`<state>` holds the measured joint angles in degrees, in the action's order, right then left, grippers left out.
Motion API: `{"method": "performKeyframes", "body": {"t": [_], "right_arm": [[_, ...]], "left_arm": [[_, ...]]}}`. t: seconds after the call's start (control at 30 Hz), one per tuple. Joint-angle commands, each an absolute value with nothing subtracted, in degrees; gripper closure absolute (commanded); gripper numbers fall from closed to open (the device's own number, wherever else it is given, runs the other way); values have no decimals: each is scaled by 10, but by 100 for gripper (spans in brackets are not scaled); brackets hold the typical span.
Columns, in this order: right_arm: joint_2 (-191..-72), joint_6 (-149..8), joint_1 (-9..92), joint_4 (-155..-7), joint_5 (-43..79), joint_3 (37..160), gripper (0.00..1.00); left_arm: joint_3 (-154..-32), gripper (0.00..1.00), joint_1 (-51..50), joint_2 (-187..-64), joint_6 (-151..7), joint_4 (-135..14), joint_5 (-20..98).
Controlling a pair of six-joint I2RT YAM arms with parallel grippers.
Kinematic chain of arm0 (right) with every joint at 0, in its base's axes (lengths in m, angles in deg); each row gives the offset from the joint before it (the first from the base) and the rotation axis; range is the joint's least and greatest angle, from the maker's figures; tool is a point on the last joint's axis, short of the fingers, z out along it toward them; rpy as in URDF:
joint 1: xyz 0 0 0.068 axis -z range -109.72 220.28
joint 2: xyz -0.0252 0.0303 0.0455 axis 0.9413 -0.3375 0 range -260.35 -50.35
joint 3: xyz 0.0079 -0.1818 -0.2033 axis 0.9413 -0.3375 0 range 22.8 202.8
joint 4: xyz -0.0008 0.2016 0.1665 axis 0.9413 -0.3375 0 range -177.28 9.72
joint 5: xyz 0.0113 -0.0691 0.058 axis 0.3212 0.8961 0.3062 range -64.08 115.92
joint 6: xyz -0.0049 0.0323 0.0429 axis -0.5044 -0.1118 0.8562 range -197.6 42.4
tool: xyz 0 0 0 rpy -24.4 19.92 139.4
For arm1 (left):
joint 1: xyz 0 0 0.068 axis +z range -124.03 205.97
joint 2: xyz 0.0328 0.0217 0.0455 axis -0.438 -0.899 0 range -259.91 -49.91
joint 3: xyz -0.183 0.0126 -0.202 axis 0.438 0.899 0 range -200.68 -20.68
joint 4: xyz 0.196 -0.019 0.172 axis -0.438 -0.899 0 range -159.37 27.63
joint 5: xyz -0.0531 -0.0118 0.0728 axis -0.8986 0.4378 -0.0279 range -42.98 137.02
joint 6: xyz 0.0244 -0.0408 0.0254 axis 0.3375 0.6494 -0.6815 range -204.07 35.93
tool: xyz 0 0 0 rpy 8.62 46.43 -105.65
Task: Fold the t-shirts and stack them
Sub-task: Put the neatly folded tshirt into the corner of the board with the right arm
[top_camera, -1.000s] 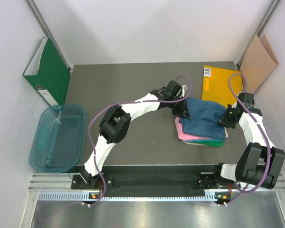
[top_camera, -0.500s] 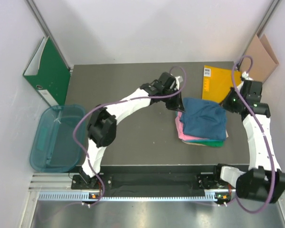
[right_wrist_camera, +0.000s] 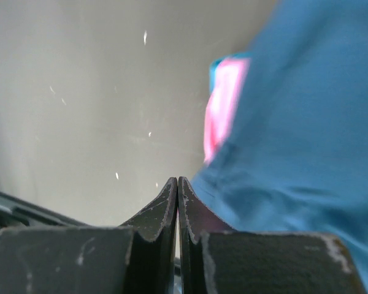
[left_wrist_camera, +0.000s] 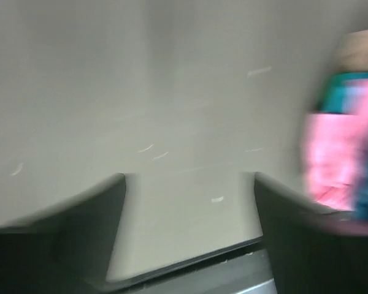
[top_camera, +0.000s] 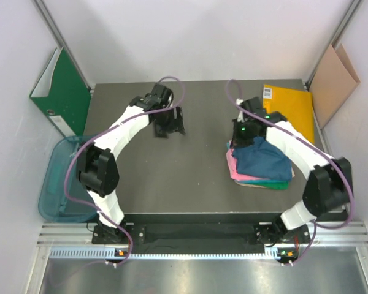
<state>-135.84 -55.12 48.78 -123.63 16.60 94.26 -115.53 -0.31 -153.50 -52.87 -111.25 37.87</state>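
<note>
Several folded t-shirts (top_camera: pixel 262 166) make one stack on the dark table (top_camera: pixel 196 177). The dark blue shirt (top_camera: pixel 270 156) lies on top, the pink shirt (top_camera: pixel 234 171) is under it, teal and green layers are below that, and a beige one is at the bottom. Edges of the lower ones show along the stack's left and near sides. The right gripper (top_camera: pixel 240 138) sits at the stack's far left corner, its fingers pressed together with nothing seen between them and its tips just beside the blue cloth. The left gripper (top_camera: pixel 170 124) hangs well to the left of the stack, its jaws partly parted and empty; its wrist view is blurred. A yellow envelope (top_camera: pixel 291 107) lies just beyond the stack.
</note>
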Motion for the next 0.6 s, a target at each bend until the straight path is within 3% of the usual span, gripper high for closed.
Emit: {"method": "performKeyframes", "body": {"t": [0.0, 0.17, 0.57], "right_arm": [[-1403, -528, 423, -1235, 166, 971, 100], [-1489, -522, 378, -1262, 190, 1019, 100], [-1621, -516, 376, -1329, 287, 1064, 100]], "left_arm": [[-1081, 1, 29, -1486, -555, -1174, 430], [-1025, 1, 60, -1468, -567, -1176, 429], [-1003, 1, 75, -1457, -586, -1172, 420]]}}
